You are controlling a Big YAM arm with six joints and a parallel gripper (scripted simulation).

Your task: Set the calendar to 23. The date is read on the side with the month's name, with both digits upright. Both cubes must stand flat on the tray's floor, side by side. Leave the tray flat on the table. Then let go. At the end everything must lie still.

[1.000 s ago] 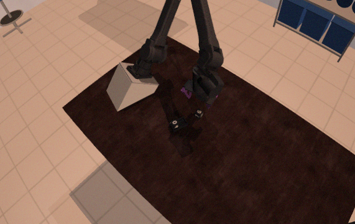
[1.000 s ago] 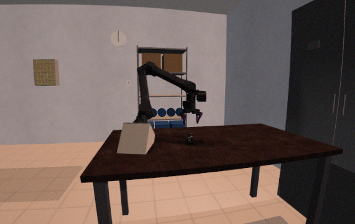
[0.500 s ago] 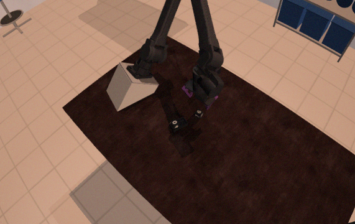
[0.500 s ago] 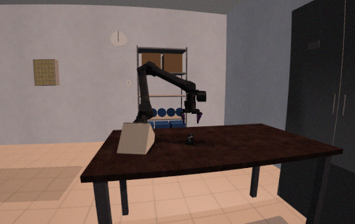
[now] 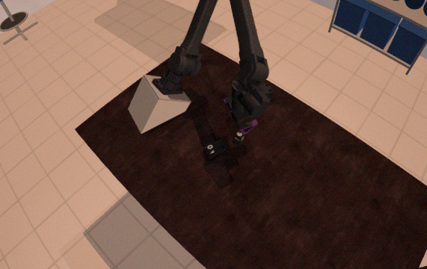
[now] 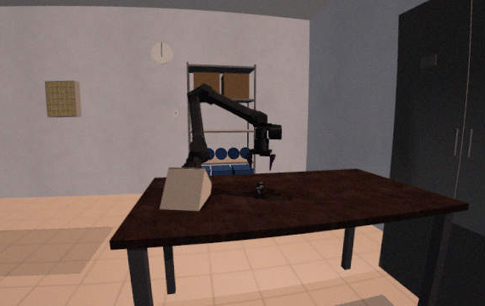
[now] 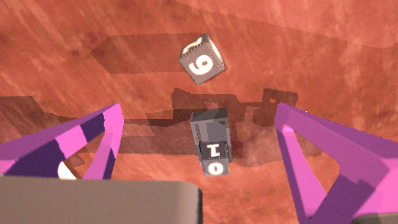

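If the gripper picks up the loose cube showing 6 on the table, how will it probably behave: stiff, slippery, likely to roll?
The cube looks rigid with flat faces, so it should probably not roll and should sit stable. It looks small beside the open gripper, so likely light. Its faces look smooth, so an off-centre pinch might twist it.

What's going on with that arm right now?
Purple jaws wide open, empty, high above the dark wooden table. Small grey cube showing a 6 lies loose beside the dark tray holding the other cube. Nothing obstructing.

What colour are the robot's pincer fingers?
Bright purple fingers, with darker purple stripes; the wrist view shows them best.
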